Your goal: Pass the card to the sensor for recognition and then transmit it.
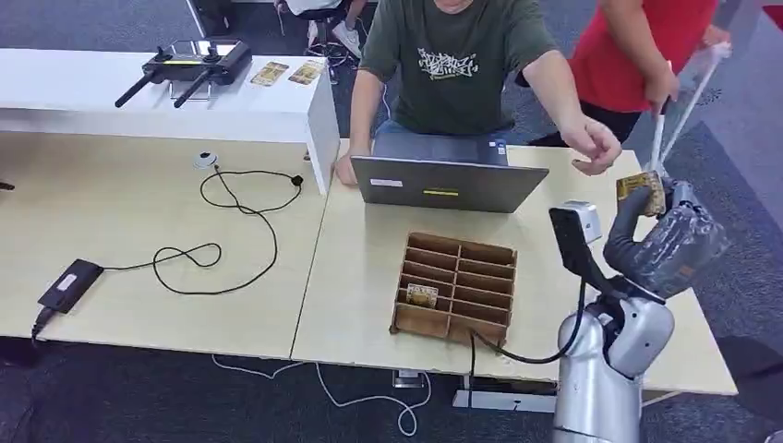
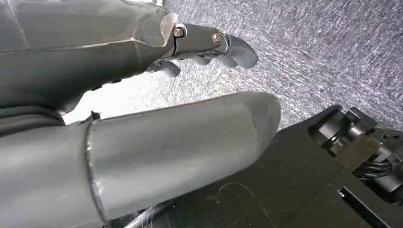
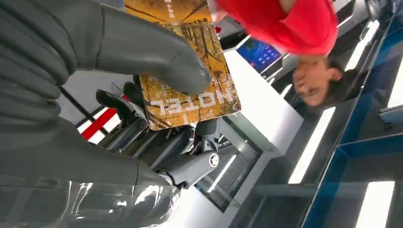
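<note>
While the right hand is raised at the far right edge of the table in the head view, it pinches a yellow card upright, just beside the reaching hand of a person in a green shirt. A laptop stands in front of that person, and a wooden divided box with another card in one slot sits nearer the robot

From the left wrist, the left hand hangs over grey carpet, fingers apart and holding nothing

From the right wrist, the thumb presses on the card's printed face, fingers behind it
</note>
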Motion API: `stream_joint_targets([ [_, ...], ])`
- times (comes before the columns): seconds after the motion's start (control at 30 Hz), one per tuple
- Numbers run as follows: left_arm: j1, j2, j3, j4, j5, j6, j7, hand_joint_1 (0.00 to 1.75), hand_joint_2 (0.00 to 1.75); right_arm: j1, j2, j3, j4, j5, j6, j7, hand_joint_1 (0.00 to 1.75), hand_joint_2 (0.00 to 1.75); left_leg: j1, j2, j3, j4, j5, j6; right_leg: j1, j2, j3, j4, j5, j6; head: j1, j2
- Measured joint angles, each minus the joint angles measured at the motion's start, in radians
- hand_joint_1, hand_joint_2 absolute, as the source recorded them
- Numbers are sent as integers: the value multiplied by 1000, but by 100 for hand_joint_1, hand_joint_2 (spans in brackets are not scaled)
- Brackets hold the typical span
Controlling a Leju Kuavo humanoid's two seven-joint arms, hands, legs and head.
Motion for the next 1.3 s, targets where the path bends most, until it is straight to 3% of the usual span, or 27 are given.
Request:
stream_joint_targets([
  [0.5, -3, -6, -39, 0, -33, 2, 12, 0, 0, -222, -22, 173, 270, 162, 0, 199, 175, 175, 0, 0, 0, 0, 1, -1, 0, 1, -1, 0, 1, -1, 0, 0],
  [0.67, -3, -8, -55, 0, -36, 3, 13, 0, 0, -289, -66, 282, 377, 165, 0, 346, 175, 175, 0, 0, 0, 0, 1, -1, 0, 1, -1, 0, 1, -1, 0, 0],
  [0.83, -2, -8, -56, 0, -28, 6, 13, 0, 0, -355, -99, 406, 477, 165, 0, 443, 175, 175, 0, 0, 0, 0, 1, -1, 0, 0, -1, 0, 1, -1, 0, 0],
  [1.07, 0, -15, -56, 0, -13, 20, 20, 0, 0, -418, -122, 507, 577, 165, -1, 478, 175, 175, 0, 0, -3, 0, 1, -1, 0, 0, -4, 1, 1, -1, 0, 0],
  [1.3, 4, -16, -55, 0, -5, 26, 20, 0, 0, -440, -129, 544, 627, 165, -1, 481, 175, 175, 0, -1, -5, 0, 1, -1, 0, 0, -6, 1, 1, -1, 0, 0],
])
